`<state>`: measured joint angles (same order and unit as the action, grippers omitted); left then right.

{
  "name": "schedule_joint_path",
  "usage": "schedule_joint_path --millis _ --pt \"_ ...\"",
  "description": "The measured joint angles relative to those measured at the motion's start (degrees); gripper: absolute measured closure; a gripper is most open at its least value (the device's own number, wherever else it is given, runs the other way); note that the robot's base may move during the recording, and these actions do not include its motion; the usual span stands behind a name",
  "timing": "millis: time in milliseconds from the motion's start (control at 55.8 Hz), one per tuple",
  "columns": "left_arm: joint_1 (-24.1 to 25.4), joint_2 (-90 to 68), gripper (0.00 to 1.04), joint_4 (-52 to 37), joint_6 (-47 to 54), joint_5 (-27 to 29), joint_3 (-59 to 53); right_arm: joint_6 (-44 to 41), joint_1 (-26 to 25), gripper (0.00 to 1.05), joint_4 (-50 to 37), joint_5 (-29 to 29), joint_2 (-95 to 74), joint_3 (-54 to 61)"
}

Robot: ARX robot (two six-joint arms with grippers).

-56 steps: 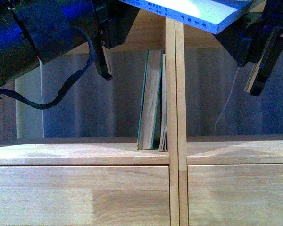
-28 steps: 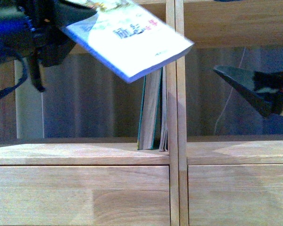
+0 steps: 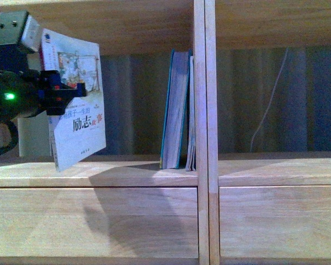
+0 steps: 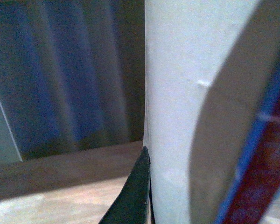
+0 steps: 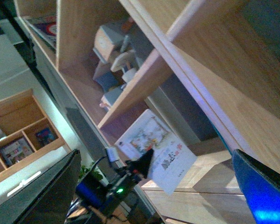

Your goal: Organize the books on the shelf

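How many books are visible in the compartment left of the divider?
3: white paperback in the left gripper, far left; teal book upright beside the grey booklet against the divider. No others show.

1. A home-like room is suggested, probably a study or living room, though this cannot be told for certain.
2. A large light-wood bookcase (image 3: 204, 110) is seen, with open compartments and plain drawer fronts (image 3: 94, 221), furniture of a domestic kind.
3. Reading matter is kept there: a teal book (image 3: 174, 110) is stood upright near the central divider, and an illustrated paperback (image 3: 80, 121) with a Chinese title is seen.
4. A pleated grey curtain (image 3: 132, 105) is seen through the open back of the shelf.
5. In the right wrist view, small wooden ornaments (image 5: 114, 56) are set in one compartment, and a separate wooden cubby unit (image 5: 18, 135) holding picture books is seen nearby.
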<state>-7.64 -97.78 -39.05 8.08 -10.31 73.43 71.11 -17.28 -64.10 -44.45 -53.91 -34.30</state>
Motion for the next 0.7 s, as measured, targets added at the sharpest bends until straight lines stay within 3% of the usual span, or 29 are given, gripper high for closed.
schedule_joint_path --millis 269,412,699 --pt "-2.1 -12.9 0.98 4.4 9.3 1.7 16.1 8.8 -4.9 0.07 -7.2 -8.2 11.3 8.5" --pt "-3.4 -18.1 0.98 7.2 6.5 4.5 26.2 12.0 -7.9 0.07 -12.6 -10.1 12.2 11.7" --pt "-5.9 -24.5 0.98 17.2 -0.6 8.6 39.5 13.6 -7.9 0.07 -15.3 -9.9 10.7 12.7"
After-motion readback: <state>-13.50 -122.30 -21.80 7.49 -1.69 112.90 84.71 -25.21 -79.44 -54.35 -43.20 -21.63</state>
